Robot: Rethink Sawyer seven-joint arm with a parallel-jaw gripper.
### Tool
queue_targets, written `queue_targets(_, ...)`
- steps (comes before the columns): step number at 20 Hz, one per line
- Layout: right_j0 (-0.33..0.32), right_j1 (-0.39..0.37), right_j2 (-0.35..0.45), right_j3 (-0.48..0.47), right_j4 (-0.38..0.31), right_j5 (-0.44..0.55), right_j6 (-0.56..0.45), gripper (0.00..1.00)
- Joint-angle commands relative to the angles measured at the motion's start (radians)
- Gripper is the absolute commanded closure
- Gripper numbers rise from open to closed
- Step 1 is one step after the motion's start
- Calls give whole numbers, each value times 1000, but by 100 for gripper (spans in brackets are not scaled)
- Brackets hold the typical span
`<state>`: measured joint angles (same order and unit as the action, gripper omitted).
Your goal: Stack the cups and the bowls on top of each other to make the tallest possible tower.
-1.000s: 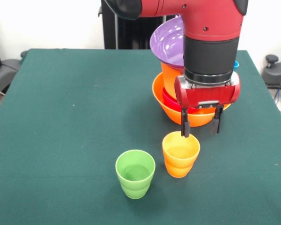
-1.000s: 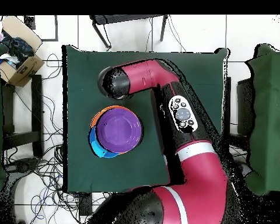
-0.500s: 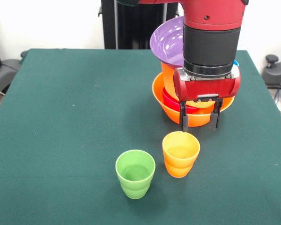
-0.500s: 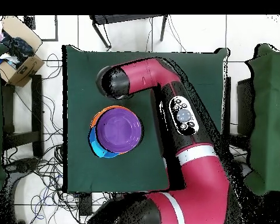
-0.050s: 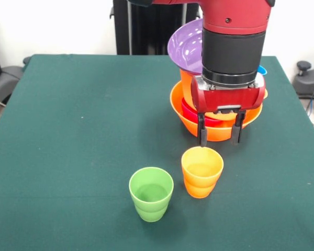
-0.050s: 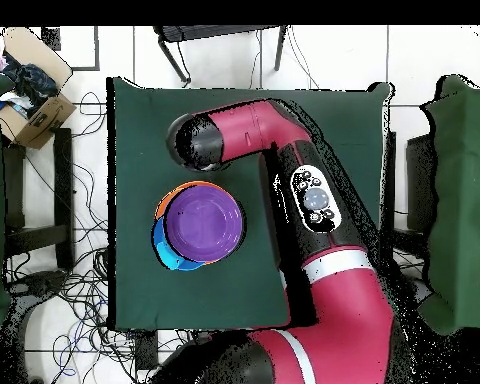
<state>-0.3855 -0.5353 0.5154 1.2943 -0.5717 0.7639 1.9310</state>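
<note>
- While the tool [image 5: 217,135] hangs above the tabletop [image 5: 83,130], its two dark fingers [image 5: 202,135] stand apart and grip nothing.
- In the front view the fingertips sit just above and behind the orange cup [image 5: 201,171], clear of its rim.
- That cup stands upright, mouth up, on the green cloth, close in front of the tower [image 5: 199,83].
- A green cup [image 5: 151,193] stands upright just beside the orange cup, nearer the camera, the two not touching.
- At the tower's base sits a large orange bowl [image 5: 214,129]; inside it shows a red bowl [image 5: 191,112], then more orange above, and a wide purple bowl [image 5: 186,47] tilted on top.
- A sliver of blue [image 5: 262,70] peeks out at the tower's side behind the arm.
- From overhead, the purple bowl [image 6: 204,222] covers most of the pile, with orange and blue rims [image 6: 162,247] showing round its edge.
- From overhead, the red arm [image 6: 314,230] hides both loose cups and the tool.
</note>
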Motion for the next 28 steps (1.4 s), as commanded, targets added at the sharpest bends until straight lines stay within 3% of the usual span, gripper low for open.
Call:
queue_targets(1, 26, 53, -27, -2, -44, 61, -109, 0)
queue_targets(4, 31, 68, -26, -21, -56, 54, -117, 0)
queue_targets(10, 24, 59, -24, 26, -70, 8, -122, 0)
queue_targets(28, 26, 132, -22, -16, -172, -66, -152, 0)
